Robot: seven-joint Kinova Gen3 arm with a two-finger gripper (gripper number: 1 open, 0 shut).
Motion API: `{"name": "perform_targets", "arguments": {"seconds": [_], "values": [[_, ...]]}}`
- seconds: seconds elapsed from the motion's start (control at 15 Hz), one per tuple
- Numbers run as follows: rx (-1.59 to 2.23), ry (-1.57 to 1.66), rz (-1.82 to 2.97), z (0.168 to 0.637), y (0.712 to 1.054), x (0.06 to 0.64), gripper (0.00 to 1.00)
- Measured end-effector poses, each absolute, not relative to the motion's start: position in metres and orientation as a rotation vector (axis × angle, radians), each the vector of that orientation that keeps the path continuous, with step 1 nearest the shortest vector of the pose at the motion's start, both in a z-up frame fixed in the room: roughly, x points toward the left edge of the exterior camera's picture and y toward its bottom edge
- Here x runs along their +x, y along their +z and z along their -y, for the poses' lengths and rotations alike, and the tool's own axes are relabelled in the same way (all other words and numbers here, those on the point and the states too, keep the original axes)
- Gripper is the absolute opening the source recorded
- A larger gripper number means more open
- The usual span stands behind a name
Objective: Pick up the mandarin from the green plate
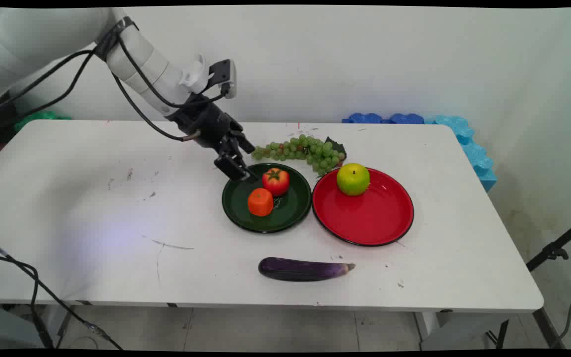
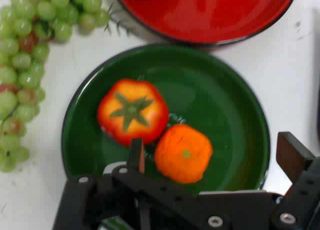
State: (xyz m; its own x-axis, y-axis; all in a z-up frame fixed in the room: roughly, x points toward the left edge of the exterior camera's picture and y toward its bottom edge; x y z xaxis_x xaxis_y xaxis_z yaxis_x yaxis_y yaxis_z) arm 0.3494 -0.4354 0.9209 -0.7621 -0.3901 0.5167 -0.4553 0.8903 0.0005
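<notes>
White table (image 1: 92, 208) lies bare leftward; gripper (image 1: 238, 166) (jaws apart) hovers over green plate's (image 1: 236, 206) left rim.

In the hand view, the red plate (image 2: 210, 19) and grapes (image 2: 25, 64) run past the edges.

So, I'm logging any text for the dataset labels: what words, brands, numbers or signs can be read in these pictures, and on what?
None can be read in either view.
The white arm, gripper, green plate, red plate, tomato, orange, apple, grapes, eggplant and table show no lettering.
</notes>
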Motion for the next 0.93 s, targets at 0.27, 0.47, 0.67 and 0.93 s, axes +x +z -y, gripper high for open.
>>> {"name": "perform_targets", "arguments": {"seconds": [0.27,0.47,0.67,0.93], "values": [[0.68,0.154,2.567,0.443,0.906,0.355,1.0],[0.72,0.133,2.577,0.448,0.894,0.349,1.0],[0.755,0.115,2.584,0.452,0.882,0.341,1.0],[0.815,0.091,2.593,0.456,0.863,0.332,1.0]]}}
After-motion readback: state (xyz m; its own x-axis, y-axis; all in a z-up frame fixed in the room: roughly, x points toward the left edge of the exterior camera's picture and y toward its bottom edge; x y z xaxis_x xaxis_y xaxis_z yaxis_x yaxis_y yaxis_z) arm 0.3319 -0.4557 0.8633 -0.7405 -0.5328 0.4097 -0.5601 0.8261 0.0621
